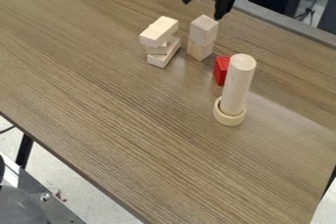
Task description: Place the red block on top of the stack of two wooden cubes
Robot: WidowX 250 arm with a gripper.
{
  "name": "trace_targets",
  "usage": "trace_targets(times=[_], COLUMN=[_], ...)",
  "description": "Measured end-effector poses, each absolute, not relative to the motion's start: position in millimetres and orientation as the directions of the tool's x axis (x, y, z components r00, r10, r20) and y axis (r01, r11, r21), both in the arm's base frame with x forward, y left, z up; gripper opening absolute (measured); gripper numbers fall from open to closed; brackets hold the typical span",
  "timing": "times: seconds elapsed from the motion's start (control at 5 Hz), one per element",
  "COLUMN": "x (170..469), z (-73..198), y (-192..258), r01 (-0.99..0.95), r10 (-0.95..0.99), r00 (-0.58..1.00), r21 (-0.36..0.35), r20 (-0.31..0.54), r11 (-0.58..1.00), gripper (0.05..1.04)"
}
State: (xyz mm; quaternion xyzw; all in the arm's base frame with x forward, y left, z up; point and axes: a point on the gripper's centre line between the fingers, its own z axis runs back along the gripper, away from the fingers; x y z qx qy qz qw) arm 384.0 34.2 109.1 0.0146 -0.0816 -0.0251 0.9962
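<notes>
The pincer [205, 6], spread wide, hangs by the counter [118, 120]'s far edge, the upright 2-block wooden stack [203, 32] lower and toward the near edge.

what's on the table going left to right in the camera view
A pile of flat wooden blocks, a stack of two pale wooden blocks, a red block, an upright wooden cylinder standing in a round wooden ring.

Tabletop [118, 129], near side: broad passage
Between crooked stack [157, 38] and upright stack [202, 39]: narrow gap
Red block [220, 70], tall cylinder [238, 85]: close-set obstacles
</notes>
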Motion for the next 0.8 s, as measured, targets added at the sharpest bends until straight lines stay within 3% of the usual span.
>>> trace_targets(times=[0.4,0.8], x=[379,374], z=[86,95], y=[29,15], r01=[0.016,-0.04], r10=[-0.02,0.03], r00=[0.993,0.982], r21=[0.033,0.053], r20=[0.119,0.185], r11=[0.999,0.998], gripper=[0.999,0.999])
